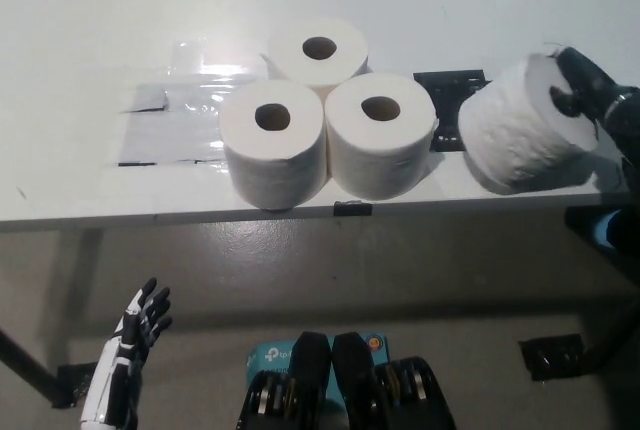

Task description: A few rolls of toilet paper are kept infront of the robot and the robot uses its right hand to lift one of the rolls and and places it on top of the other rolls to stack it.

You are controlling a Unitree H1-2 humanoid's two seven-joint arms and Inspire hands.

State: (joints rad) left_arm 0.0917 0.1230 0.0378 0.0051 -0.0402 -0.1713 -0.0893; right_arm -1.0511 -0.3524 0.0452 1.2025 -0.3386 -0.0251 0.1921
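Left hand [135, 335] is seen low at lower left, below the table [80, 50] edge, fingers spread, nothing held. On the table a taped clear sheet [170, 120] lies left of three upright rolls packed touching: front-left roll [272, 145], back roll [318, 50] behind, middle roll [380, 140] to the right. A black patch [450, 110] is exposed just right of the middle roll. Farther right, apart from the cluster, a fourth roll [520, 128] is tilted near the table's right end, gripped by the right hand [585, 90], fingers hooked into its core. Whether it clears the table cannot be told.
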